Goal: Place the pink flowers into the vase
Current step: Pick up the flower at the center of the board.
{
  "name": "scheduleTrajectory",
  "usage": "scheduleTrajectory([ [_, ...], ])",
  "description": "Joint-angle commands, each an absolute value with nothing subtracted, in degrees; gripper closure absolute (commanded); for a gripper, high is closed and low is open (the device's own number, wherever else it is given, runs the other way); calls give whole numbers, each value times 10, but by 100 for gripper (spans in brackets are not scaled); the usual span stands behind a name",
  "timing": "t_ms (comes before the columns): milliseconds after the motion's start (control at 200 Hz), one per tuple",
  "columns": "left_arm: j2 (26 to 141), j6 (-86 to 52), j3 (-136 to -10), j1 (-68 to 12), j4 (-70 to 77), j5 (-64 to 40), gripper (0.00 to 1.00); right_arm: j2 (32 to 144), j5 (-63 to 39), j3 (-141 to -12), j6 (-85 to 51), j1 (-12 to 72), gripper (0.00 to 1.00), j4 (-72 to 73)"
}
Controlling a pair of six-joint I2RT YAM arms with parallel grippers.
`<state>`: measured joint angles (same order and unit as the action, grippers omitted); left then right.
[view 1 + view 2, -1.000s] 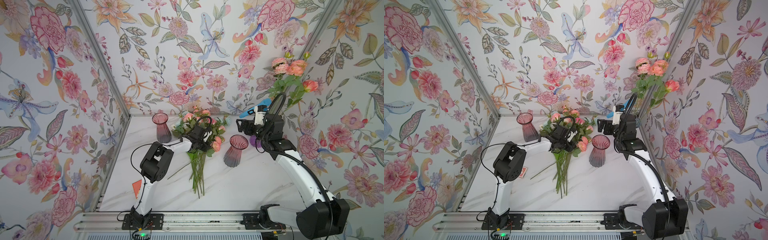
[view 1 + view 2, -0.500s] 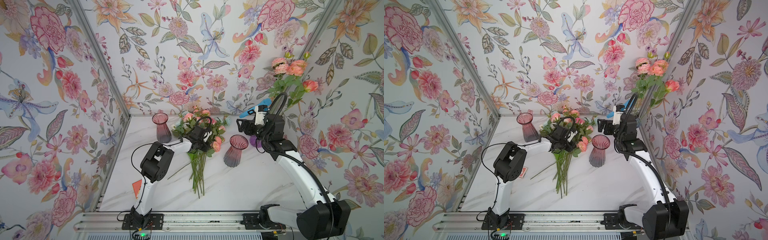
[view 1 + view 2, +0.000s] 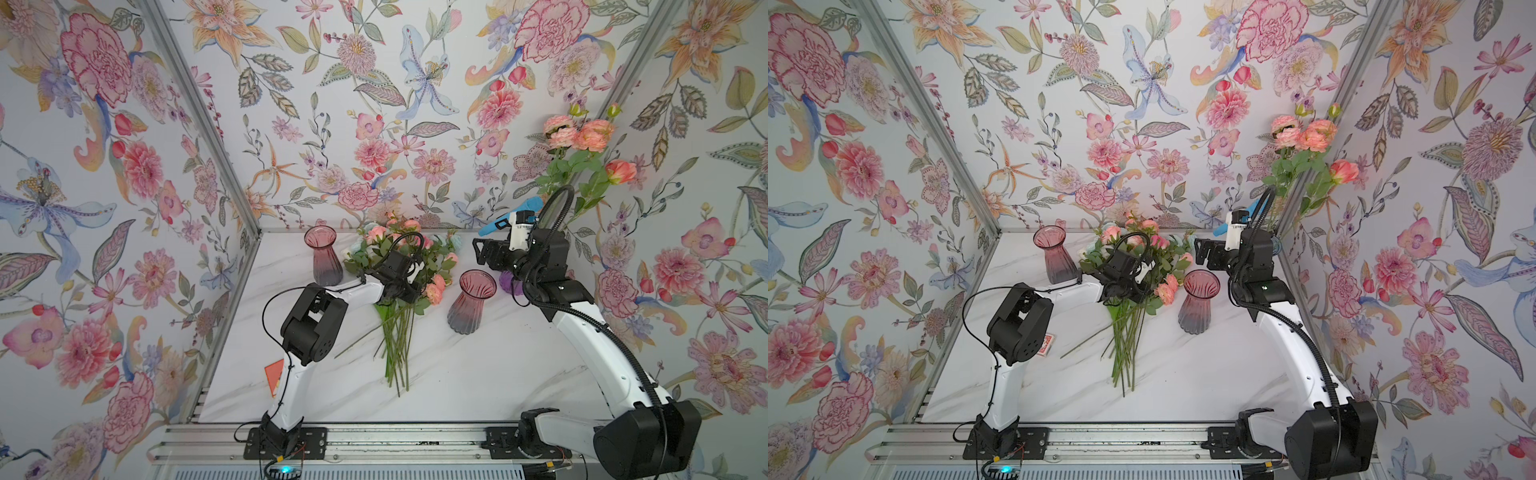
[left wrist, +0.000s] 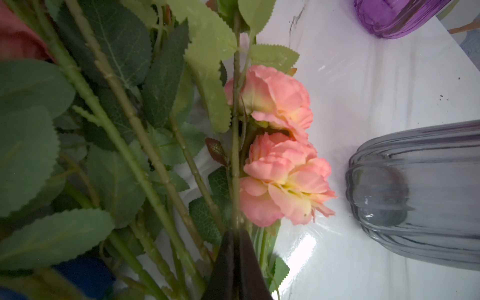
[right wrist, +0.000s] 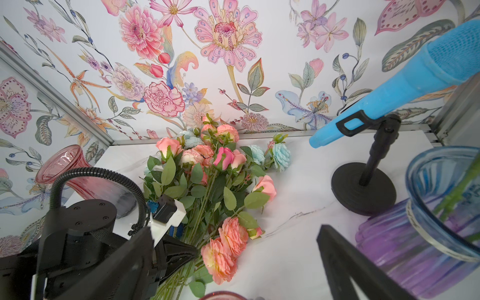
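A bunch of pink flowers point(image 3: 399, 266) lies across the middle of the white table in both top views, heads to the back and stems point(image 3: 1125, 345) to the front. My left gripper point(image 4: 235, 232) is shut on a thin green stem beside two salmon blooms point(image 4: 280, 166), seen also in a top view point(image 3: 435, 289). A pink-grey ribbed vase point(image 3: 471, 301) stands just right of those blooms. More pink flowers point(image 3: 582, 137) stand upright in the back right corner, in a blue glass vase point(image 5: 446, 197). My right gripper point(image 5: 233, 230) hangs open and empty above the table.
A second pink-grey vase point(image 3: 323, 259) stands at the back left. The blue vase is purple lower down. A blue microphone point(image 5: 415, 72) on a black stand point(image 5: 363, 192) is at the back right. A red card point(image 3: 274, 374) lies by the left arm.
My left gripper's jaws have closed on the stem. Both arms have hardly moved, and the right gripper has stayed open.
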<state>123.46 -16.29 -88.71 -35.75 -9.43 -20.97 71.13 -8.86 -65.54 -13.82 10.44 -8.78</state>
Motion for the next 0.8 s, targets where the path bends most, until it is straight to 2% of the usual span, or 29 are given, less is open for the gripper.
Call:
scheduleTrajectory([
  [0,1231,-147,-922,-340,-113,-206,100,699,-101,-655,-147,109,1,-80],
  [370,1194,-177,-969,-291,-83,-237,100,723,-129,-679,-159,133,1,-87],
  [796,1080,-305,-816,-282,205,-310,100,795,-150,-740,-166,210,1,-107],
])
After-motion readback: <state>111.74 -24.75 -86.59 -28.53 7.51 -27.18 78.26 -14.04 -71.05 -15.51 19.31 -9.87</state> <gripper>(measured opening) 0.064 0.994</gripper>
